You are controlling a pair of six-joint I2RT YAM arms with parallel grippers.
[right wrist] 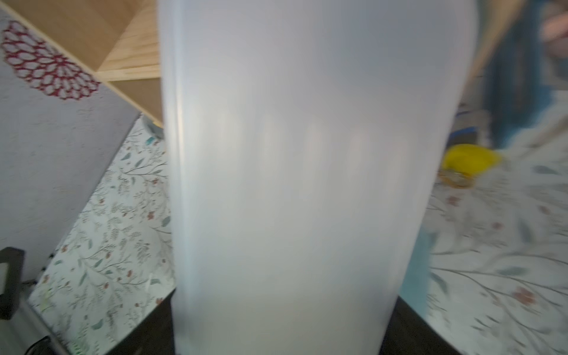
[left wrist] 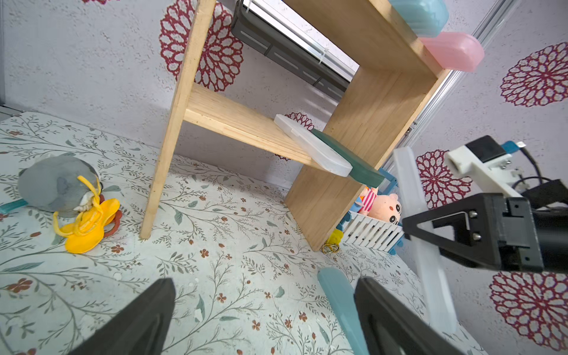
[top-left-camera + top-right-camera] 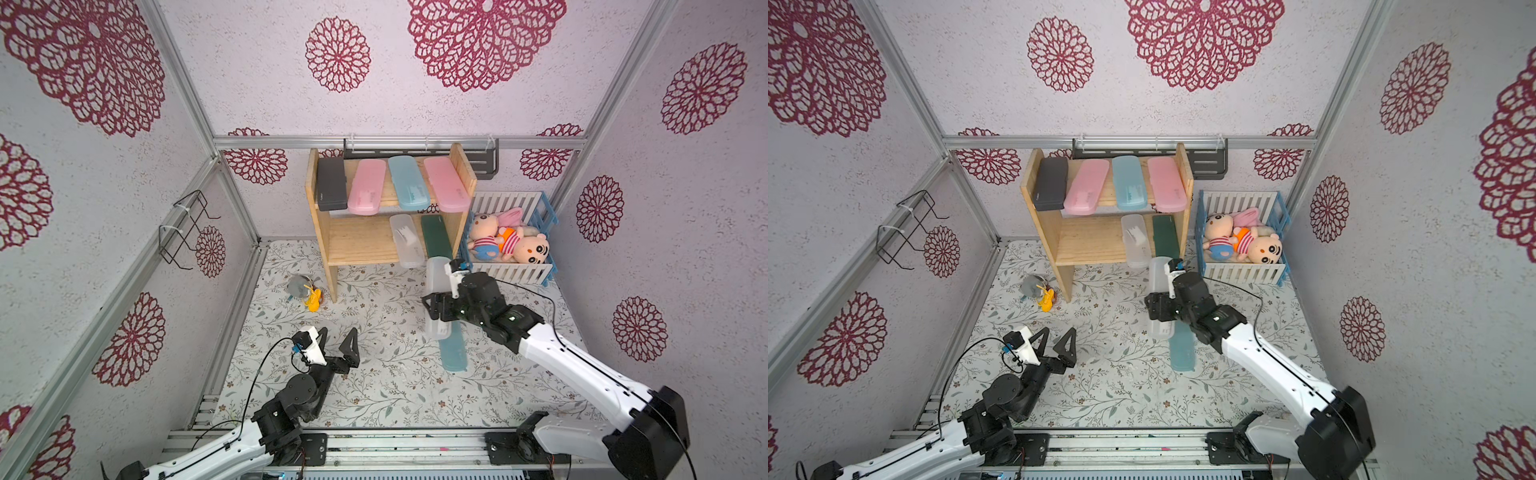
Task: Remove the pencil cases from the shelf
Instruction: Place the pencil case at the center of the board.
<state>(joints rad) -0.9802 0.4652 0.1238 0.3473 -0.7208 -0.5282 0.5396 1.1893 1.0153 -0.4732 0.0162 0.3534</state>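
Observation:
The pine shelf (image 3: 361, 241) stands at the back of the mat. Its top board carries a black (image 3: 331, 183), a pink (image 3: 366, 187), a teal (image 3: 408, 183) and another pink pencil case (image 3: 446, 183). A frosted clear case (image 3: 406, 241) and a dark green one (image 3: 435, 237) lie on the lower board. In front of the shelf's right side, my right gripper (image 3: 440, 309) is shut on a second frosted clear case (image 3: 436, 282), which fills the right wrist view (image 1: 292, 184). A teal case (image 3: 455, 353) lies on the mat below it. My left gripper (image 3: 338, 332) stands open and empty well to the left of that teal case (image 2: 338, 295).
A white-and-blue crib (image 3: 511, 270) with plush dolls stands right of the shelf. A grey plush with a yellow toy (image 3: 305, 291) lies by the shelf's left leg. A dark metal rack (image 3: 482, 160) hangs behind the shelf, and a wire rack (image 3: 187, 228) on the left wall.

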